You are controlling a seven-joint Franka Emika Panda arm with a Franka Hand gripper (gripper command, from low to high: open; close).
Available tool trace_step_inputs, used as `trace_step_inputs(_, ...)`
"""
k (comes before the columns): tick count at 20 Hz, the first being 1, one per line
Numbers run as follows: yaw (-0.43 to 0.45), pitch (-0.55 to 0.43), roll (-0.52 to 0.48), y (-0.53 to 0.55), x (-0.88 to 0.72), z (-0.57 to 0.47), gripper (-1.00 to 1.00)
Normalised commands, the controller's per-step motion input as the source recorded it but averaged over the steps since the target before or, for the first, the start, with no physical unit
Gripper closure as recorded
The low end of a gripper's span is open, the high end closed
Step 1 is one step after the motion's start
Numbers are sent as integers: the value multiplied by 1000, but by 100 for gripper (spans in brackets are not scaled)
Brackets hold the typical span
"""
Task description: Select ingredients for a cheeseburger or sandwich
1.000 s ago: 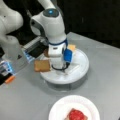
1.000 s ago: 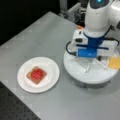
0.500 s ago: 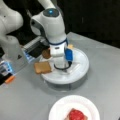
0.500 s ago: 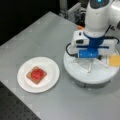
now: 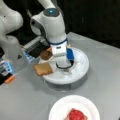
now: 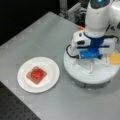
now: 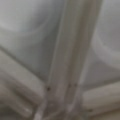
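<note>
A tan toast square topped with a red disc, the sandwich (image 6: pixel 36 75), lies on the white paper plate (image 6: pixel 51 80); it also shows at a front view's bottom, the sandwich (image 5: pixel 76 115). My gripper (image 5: pixel 64 67) reaches down into the round white ingredient tray (image 5: pixel 80 72), its tips close to the tray floor. On that tray lie a second toast square (image 5: pixel 43 68), a dark brown disc (image 5: pixel 46 54) and a yellow square (image 6: pixel 115 58). The wrist view shows only the tray's white surface (image 7: pixel 30 37) and its ribs from very close.
The tray (image 6: pixel 75 71) stands raised on the grey table (image 6: pixel 37 32). The arm's base and a grey box (image 5: pixel 15 53) stand at a front view's left. An orange piece (image 5: pixel 10 79) lies beside them. The table's dark edge (image 6: pixel 15 110) runs at a front view's bottom left.
The gripper has turned a little in place. The plate has not moved, but the pieces on the tray have moved round with the tray.
</note>
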Motion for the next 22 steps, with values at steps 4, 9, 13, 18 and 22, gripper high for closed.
trace_step_inputs(4,728,115,-163,-104,215,-202,-100)
trace_step_inputs(9,706,59,-152,-124,257,-212,-100)
trace_step_inputs(13,569,57,-154,-153,258,-228,-100)
trace_step_inputs(18,502,54,-154,-180,265,-233,-100)
trace_step_inputs(22,476,55,-153,-178,239,-244,-100)
